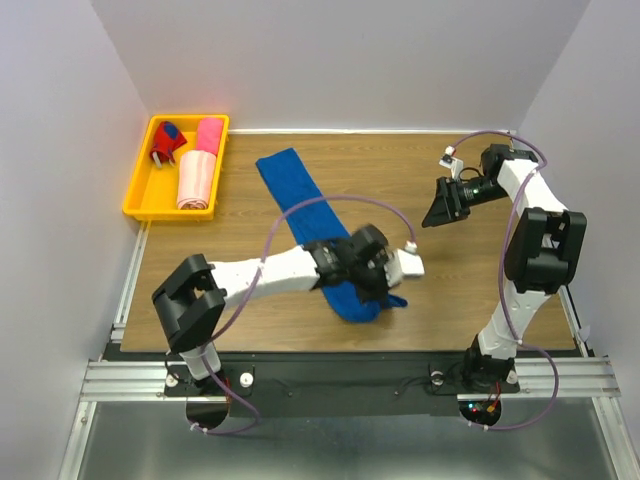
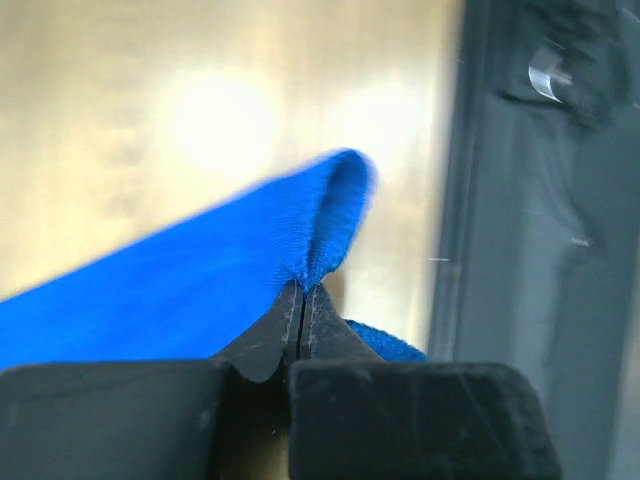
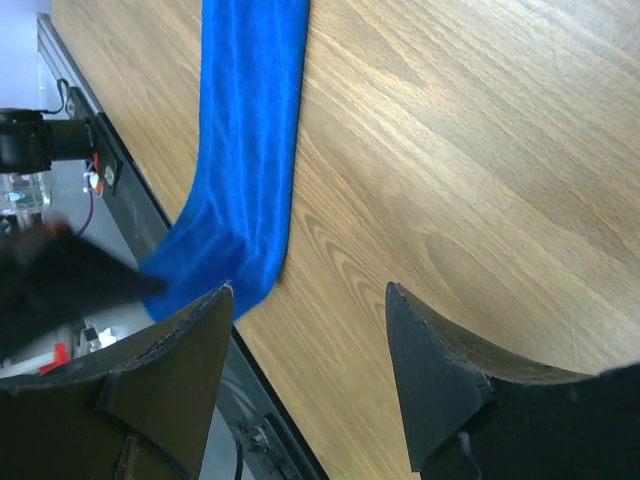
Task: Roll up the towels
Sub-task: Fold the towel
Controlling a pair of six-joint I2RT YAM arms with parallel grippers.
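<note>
Near the counter [image 1: 440, 270] front my left hand [image 2: 302, 305] clamps the blue towel [image 1: 298, 198] at its near end, length running away far-left; my open right hand [image 3: 308, 290] sits farther.

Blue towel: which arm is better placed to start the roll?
Left. The left gripper is shut on the near end of the blue towel; the right gripper is open, off to the side.

Fuzzy blue towel [image 1: 300, 195]; matt wood-grain table [image 1: 400, 190]; glossy plastic tray [image 1: 140, 190].
</note>
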